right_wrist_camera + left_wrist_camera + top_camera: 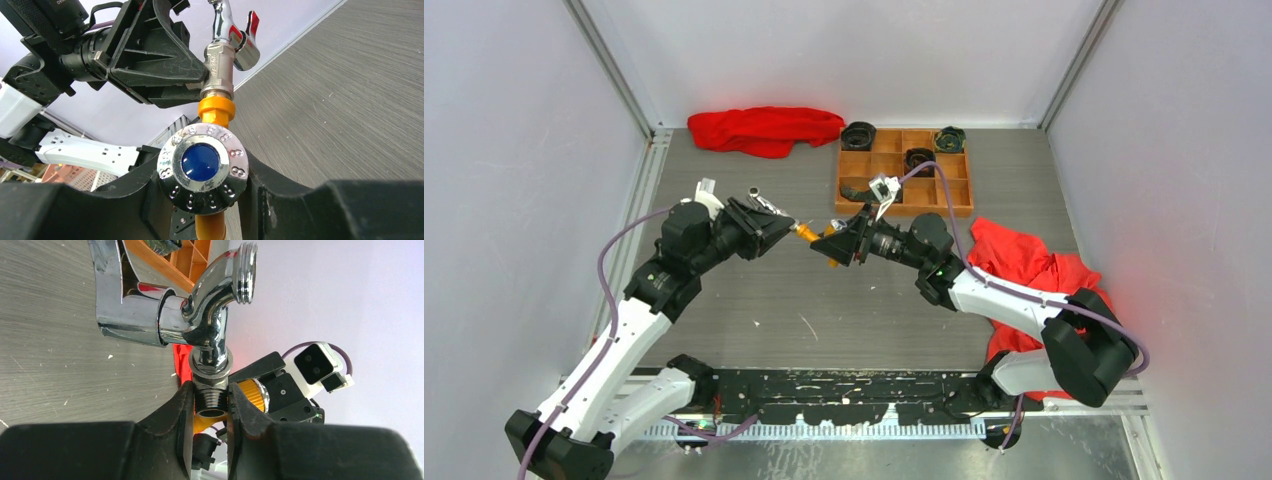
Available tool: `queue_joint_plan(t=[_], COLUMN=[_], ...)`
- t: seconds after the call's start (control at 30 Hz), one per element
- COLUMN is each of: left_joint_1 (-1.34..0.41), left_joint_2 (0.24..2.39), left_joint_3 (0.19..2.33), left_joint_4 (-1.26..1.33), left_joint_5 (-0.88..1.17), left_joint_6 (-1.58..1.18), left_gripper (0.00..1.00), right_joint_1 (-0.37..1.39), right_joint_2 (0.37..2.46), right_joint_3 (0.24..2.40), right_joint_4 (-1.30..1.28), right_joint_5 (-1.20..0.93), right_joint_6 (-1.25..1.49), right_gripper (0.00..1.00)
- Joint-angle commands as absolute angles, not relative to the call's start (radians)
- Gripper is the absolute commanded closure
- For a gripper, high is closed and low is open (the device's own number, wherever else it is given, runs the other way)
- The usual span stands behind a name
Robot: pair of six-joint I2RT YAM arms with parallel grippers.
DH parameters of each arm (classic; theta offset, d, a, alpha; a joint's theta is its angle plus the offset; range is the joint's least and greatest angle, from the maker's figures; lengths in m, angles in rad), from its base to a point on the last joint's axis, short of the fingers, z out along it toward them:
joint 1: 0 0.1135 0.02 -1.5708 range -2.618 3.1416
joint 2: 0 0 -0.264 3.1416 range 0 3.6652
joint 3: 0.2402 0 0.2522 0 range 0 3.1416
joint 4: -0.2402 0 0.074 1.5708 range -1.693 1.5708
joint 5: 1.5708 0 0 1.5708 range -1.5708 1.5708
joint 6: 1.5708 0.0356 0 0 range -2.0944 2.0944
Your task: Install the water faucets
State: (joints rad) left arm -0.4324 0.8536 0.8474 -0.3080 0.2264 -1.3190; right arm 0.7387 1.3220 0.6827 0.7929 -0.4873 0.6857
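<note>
Left gripper [211, 407] is pinched narrow on the threaded end of the silver faucet [200, 325]. The right gripper [202, 186] is closed partway on the orange-yellow faucet [216, 111], its pads either side of that faucet's round chrome knob [202, 167] with the blue centre. The two grippers face each other at mid-frame in the top view, raised off the grey table [754, 320].

One red cloth [1034, 268] lies at centre right, partly under the right arm. Another red cloth [764, 128] lies at the upper left by the back wall. A wooden tray [856, 172] with compartments sits at upper centre, and dark rolled items [858, 135] rest in and beside its far cells.

Seen from above, the two faucets form one short line between the fingertips, running left to right and dipping slightly to the right. The silver one's handle sticks up and to the left. In the right wrist view the silver body stands upright, and the orange hex collar touches its lower end — whether it is screwed in cannot be told.

Much of the silver thread is covered by the left fingers [175, 415]. The orange faucet's lower end is cut off at the bottom edge of the right wrist view, so its spout is not shown, and from above both pieces are too small for detail.
</note>
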Motion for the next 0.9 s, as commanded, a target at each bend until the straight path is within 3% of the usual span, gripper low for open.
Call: queue_joint_plan(t=[0.0, 0.4, 0.53, 0.77, 0.8, 0.83, 0.87], left_joint_1=[-0.435, -0.433, -0.434, -0.434, -0.434, -0.434, -0.434], left_joint_2=[0.851, 0.854, 0.843, 0.849, 0.841, 0.833, 0.827], left_joint_3=[0.907, 0.892, 0.843, 0.874, 0.862, 0.855, 0.856], left_joint_4=[-0.237, -0.232, -0.116, -0.181, -0.149, -0.132, -0.146], left_joint_5=[0.259, 0.267, 0.286, 0.276, 0.28, 0.273, 0.262], left_joint_6=[-1.273, -1.293, -1.317, -1.291, -1.29, -1.294, -1.297], left_gripper=[1.0, 1.0, 1.0, 0.99, 0.7, 0.11, 0.02], right_joint_1=[0.751, 0.752, 0.752, 0.755, 0.755, 0.753, 0.755], right_joint_2=[1.276, 1.258, 1.257, 1.252, 1.252, 1.253, 1.252], right_joint_3=[0.693, 0.685, 0.687, 0.692, 0.693, 0.693, 0.694], right_joint_4=[0.887, 0.876, 0.876, 0.867, 0.867, 0.867, 0.866], right_joint_5=[-0.482, -0.473, -0.473, -0.472, -0.471, -0.471, -0.471], right_joint_6=[0.672, 0.662, 0.66, 0.654, 0.652, 0.652, 0.652], right_gripper=[0.99, 0.99, 0.99, 0.99, 0.99, 0.99, 0.99])
